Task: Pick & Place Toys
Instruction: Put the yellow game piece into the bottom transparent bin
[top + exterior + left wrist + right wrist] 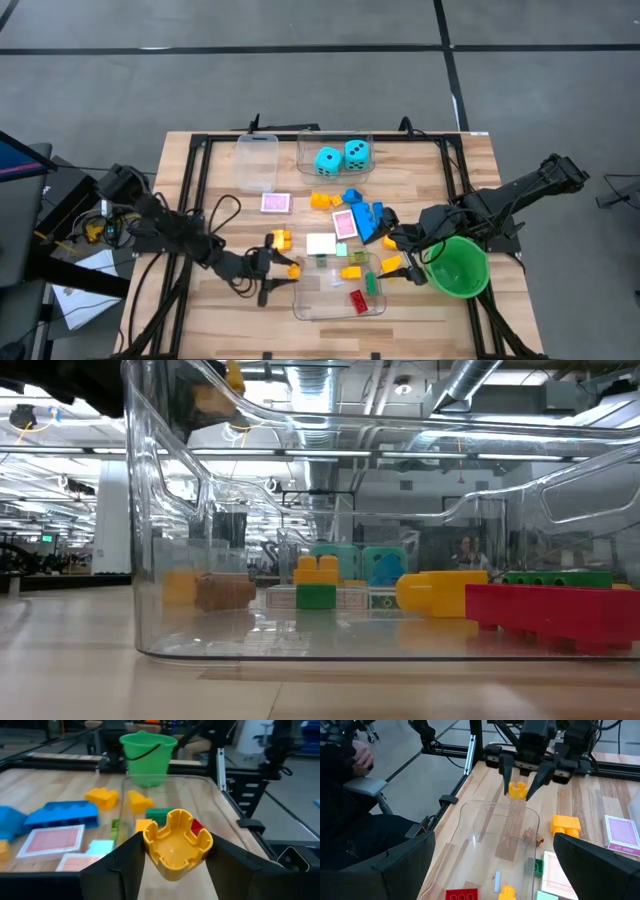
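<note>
Wooden slats make up the counter (200, 320), framed by dark rails, with grey floor around it. At its left, the left hand (283, 266) clamps one yellow brick (293, 270) just above the left wall of the near clear tub (302, 305), its hollow underside facing the wrist camera. Behind it stands an empty clear tub (257, 160), one pink-backed card (275, 203) and one more yellow brick (281, 240). Toward the middle, a far tub (305, 165) holds two cyan dice (341, 157). Loose bricks lie below them: an orange brick (325, 200), blue bricks (368, 218) and a second pink card (344, 224). Inside the near tub lie a red brick (357, 301), a green brick (371, 285) and a yellow one. At the right, the right hand (408, 268) spreads wide and empty beside the green bowl (458, 268).
</note>
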Action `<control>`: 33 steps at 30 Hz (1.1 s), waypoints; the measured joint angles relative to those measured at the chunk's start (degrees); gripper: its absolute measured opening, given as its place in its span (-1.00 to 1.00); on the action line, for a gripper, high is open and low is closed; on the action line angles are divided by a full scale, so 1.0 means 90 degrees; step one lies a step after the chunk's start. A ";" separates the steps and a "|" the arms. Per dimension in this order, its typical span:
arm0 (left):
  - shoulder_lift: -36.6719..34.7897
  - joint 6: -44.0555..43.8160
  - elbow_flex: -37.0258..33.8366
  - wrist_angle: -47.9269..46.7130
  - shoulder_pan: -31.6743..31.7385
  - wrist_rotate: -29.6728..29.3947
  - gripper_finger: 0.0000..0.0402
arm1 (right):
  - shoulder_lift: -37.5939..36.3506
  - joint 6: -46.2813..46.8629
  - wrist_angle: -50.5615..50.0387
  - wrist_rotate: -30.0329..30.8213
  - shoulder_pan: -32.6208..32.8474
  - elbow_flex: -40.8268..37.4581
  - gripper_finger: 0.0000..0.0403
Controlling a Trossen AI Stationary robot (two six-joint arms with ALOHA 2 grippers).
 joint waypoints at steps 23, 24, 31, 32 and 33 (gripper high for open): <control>0.0508 -0.0175 0.0005 0.0293 0.0342 0.0291 -0.11 | 0.0000 0.0003 -0.0002 -0.0002 -0.0001 0.0000 0.97; 0.0508 -0.0175 0.0005 0.0291 0.0340 0.0330 -0.09 | 0.0000 0.0003 -0.0002 0.0000 0.0001 0.0000 0.97; 0.0508 -0.0175 0.0005 0.0287 0.0340 0.0346 -0.04 | 0.0000 0.0004 -0.0002 0.0000 0.0000 0.0000 0.97; 0.0508 -0.0174 0.0005 0.0285 0.0342 0.0396 -0.04 | 0.0000 0.0003 -0.0002 0.0000 0.0002 0.0000 0.97; 0.0508 -0.0174 0.0005 0.0282 0.0341 0.0443 -0.04 | 0.0000 0.0005 -0.0002 0.0000 0.0000 0.0000 0.97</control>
